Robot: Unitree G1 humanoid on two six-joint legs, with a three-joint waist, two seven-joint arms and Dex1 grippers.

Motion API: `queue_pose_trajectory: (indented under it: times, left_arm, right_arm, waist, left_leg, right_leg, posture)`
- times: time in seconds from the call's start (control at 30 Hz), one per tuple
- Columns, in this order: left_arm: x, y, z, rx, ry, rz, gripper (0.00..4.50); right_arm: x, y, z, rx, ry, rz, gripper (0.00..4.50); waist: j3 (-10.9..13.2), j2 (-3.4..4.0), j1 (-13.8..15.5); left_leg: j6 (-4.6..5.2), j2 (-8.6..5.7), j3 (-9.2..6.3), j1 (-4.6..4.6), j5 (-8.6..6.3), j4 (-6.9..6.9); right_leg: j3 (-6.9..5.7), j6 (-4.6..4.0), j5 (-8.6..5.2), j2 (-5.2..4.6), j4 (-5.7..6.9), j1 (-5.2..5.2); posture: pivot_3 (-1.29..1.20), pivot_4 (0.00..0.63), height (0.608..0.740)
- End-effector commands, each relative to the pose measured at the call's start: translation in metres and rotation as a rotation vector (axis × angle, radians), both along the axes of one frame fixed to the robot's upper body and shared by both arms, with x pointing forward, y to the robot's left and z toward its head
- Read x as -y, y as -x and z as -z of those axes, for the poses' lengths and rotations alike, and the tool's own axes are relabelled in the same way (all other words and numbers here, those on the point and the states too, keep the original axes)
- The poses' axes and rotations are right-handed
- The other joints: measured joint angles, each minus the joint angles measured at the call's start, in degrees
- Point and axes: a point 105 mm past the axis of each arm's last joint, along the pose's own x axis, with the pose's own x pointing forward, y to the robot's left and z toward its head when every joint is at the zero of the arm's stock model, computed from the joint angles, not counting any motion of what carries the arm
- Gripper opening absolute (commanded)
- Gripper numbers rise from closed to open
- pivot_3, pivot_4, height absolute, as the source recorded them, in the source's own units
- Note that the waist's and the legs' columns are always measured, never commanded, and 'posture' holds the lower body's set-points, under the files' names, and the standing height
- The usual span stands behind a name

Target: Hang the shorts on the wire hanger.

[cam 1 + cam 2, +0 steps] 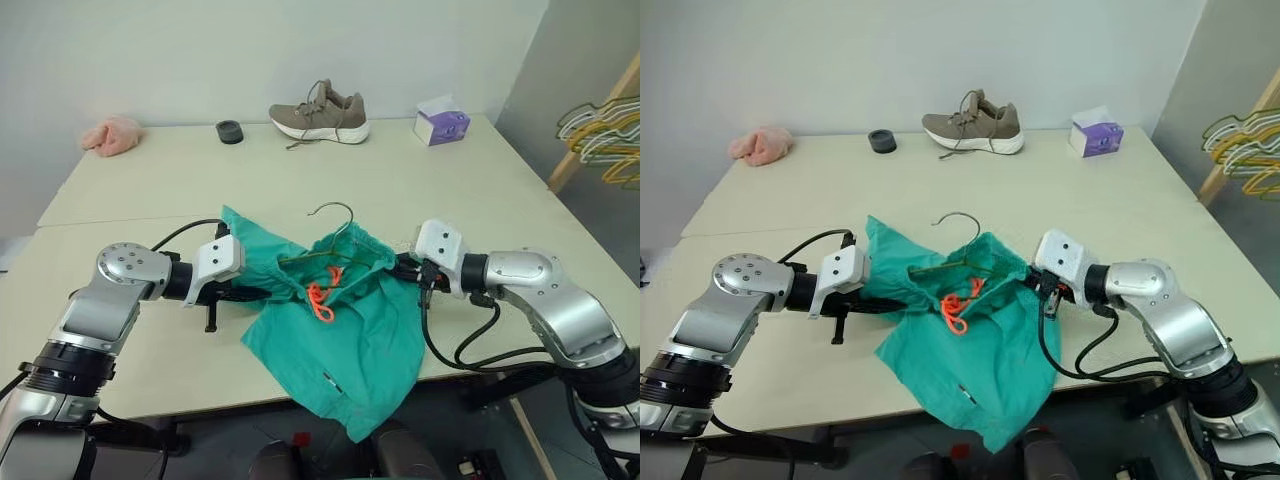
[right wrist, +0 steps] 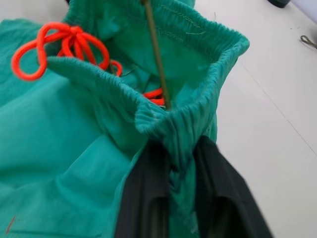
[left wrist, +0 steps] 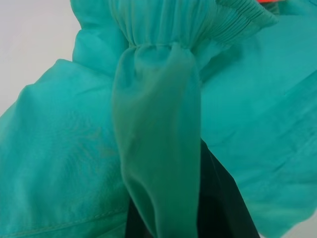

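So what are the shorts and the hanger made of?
The shorts look like thin woven cloth, teal and matte: they crumple, fold, and gather at the stretchy waistband. The cord looks like orange braided string. The hanger seems to be thin bent wire, olive coloured; whether it is coated or painted cannot be told.

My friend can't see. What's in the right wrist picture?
Two black fingers pinch the gathered waistband of green shorts. A thin wire hanger pokes down inside the waistband, beside an orange cord, over a pale table.
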Motion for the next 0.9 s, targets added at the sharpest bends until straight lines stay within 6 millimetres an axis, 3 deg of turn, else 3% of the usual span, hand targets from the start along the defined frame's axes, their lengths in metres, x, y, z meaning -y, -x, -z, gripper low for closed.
queue_pose_trajectory:
  times: [0.03, 0.1, 0.17, 0.3, 0.67, 0.83, 0.9]
  left_arm:
    - [0.012, 0.001, -0.008, 0.041, 0.020, 0.038, 0.00]
    - [0.015, 0.001, -0.007, 0.040, 0.024, 0.042, 0.00]
    - [0.016, 0.002, -0.007, 0.038, 0.026, 0.045, 0.00]
    - [0.018, 0.004, -0.005, 0.033, 0.033, 0.053, 0.00]
    - [0.024, 0.002, -0.006, 0.034, 0.029, 0.078, 0.00]
    - [0.026, 0.002, -0.007, 0.034, 0.036, 0.079, 0.00]
    - [0.028, 0.004, -0.007, 0.032, 0.045, 0.086, 0.00]
  right_arm:
    - [0.004, 0.003, -0.009, 0.059, 0.067, -0.021, 2.10]
    - [0.022, 0.002, -0.001, 0.029, 0.136, 0.026, 2.74]
    - [0.036, 0.001, 0.006, 0.001, 0.173, 0.065, 2.74]
    - [0.042, -0.005, 0.011, -0.020, 0.165, 0.123, 2.74]
    - [0.005, -0.017, 0.026, -0.096, 0.159, -0.001, 2.74]
    - [-0.001, -0.018, 0.035, -0.123, 0.225, -0.075, 2.74]
    - [-0.002, -0.019, 0.037, -0.123, 0.249, -0.095, 2.19]
  waist:
    - [0.0, 0.00, 0.0]
    - [0.0, 0.00, 0.0]
    - [0.0, -0.01, 0.0]
    - [0.0, 0.00, -0.4]
    - [0.0, 0.00, -1.4]
    - [0.0, 0.00, -1.4]
    - [0.0, 0.00, -1.4]
  left_leg:
    - [0.00, 0.00, 0.02, 0.00, 0.00, 0.01]
    - [0.00, 0.02, 0.00, 0.00, 0.00, 0.01]
    - [0.00, 0.02, -0.01, 0.00, 0.00, 0.01]
    - [0.00, 0.04, 0.02, 0.04, 0.00, 0.01]
    - [0.00, 0.08, -0.07, 0.02, 0.00, -0.02]
    - [0.00, 0.07, -0.05, 0.01, 0.00, -0.01]
    - [0.00, 0.08, -0.07, 0.01, 0.00, -0.01]
  right_leg:
    - [0.01, 0.02, 0.00, 0.00, 0.00, 0.00]
    - [0.00, 0.02, -0.01, 0.00, 0.00, 0.00]
    - [-0.02, 0.00, 0.00, 0.00, 0.00, 0.00]
    - [0.03, 0.01, 0.00, 0.03, 0.03, 0.00]
    - [0.00, -0.02, 0.01, 0.12, 0.02, -0.01]
    - [0.01, -0.04, 0.03, 0.11, 0.01, -0.01]
    - [-0.01, -0.04, 0.02, 0.11, 0.01, -0.01]
  posture:
    - [-0.19, 0.086, 0.740]
    - [-0.19, 0.087, 0.740]
    - [-0.19, 0.088, 0.740]
    - [-0.20, 0.089, 0.740]
    - [-0.20, 0.083, 0.740]
    - [-0.19, 0.081, 0.740]
    - [-0.19, 0.081, 0.740]
